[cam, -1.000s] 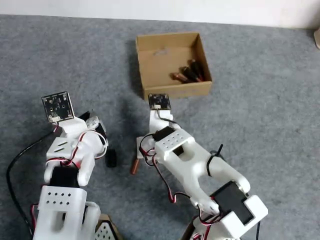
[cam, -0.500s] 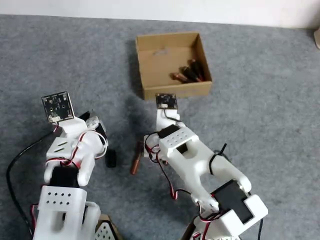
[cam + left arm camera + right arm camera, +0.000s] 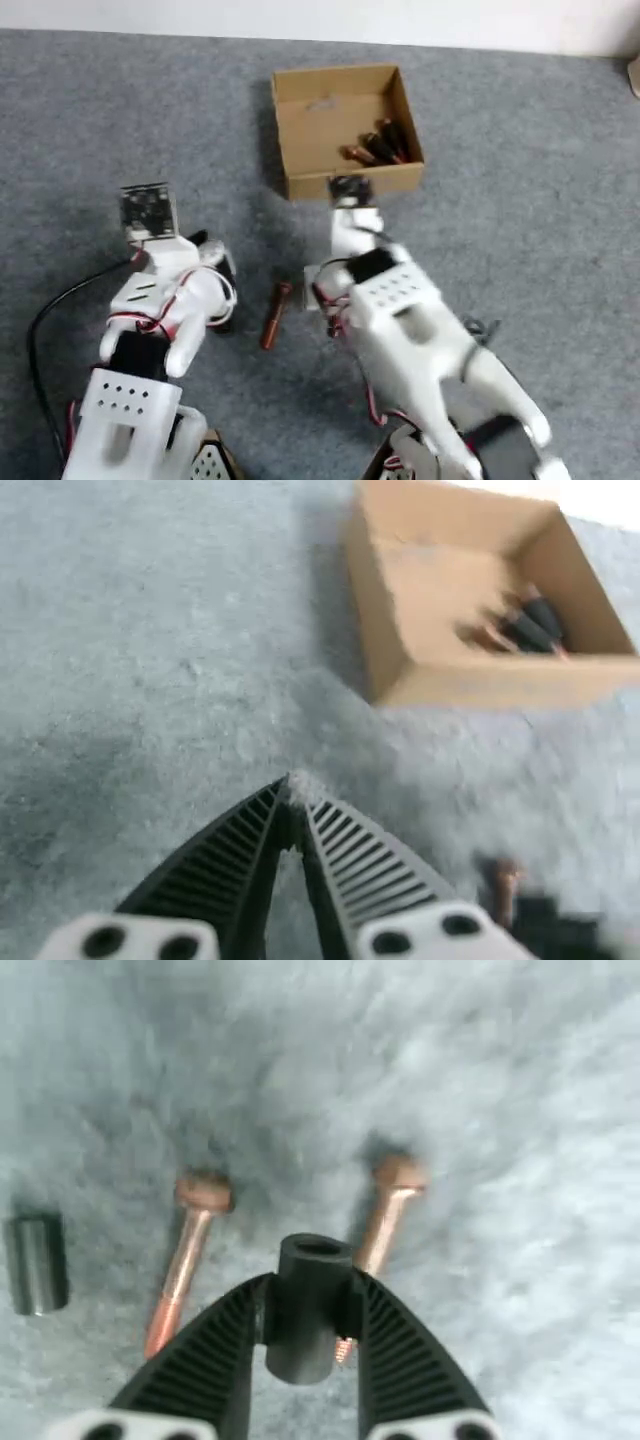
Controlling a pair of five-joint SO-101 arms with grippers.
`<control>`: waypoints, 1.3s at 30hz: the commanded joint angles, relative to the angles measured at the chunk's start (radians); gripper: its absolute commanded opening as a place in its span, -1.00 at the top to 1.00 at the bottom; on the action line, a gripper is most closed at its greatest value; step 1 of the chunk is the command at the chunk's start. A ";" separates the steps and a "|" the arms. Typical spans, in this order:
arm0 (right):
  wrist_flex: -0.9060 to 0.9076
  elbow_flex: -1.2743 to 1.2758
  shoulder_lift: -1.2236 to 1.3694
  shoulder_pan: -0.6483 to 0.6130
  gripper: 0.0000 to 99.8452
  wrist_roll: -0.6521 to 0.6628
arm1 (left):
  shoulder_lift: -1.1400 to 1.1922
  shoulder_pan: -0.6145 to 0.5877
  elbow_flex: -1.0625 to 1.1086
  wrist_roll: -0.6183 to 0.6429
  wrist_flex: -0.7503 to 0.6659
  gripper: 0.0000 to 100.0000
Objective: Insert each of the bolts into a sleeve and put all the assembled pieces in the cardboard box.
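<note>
Right wrist view shows you the right claw (image 3: 308,1298) pinching a black sleeve (image 3: 312,1260) over the grey carpet (image 3: 500,1060). Two copper bolts lie on the carpet, the first bolt (image 3: 190,1250) beside a second sleeve (image 3: 37,1263), the second bolt (image 3: 385,1215) partly behind the held one. Your left claw (image 3: 293,798) is pressed together, with nothing in it. The cardboard box (image 3: 310,186) holds dark pieces (image 3: 380,145), probably bolts already in sleeves.

The left arm (image 3: 165,315) sits near left, folded low. Its left gripper (image 3: 293,798) points well forward, fingertips pressed together and empty. The right arm (image 3: 400,300) stretches farther out, wrist seemingly pitched downward, and the right gripper (image 3: 310,1285) clamps an upright sleeve (image 3: 305,1310).
</note>
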 commanded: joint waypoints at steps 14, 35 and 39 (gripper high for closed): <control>0.082 0.036 -0.315 0.314 0.99 0.173 | 0.033 0.298 -0.084 -0.087 0.123 0.72; -0.125 0.213 -0.311 0.312 0.99 0.175 | 0.941 0.329 -0.400 -0.032 0.172 0.86; -0.127 0.214 -0.311 0.314 0.99 0.175 | 0.977 0.328 -0.410 -0.035 0.173 0.86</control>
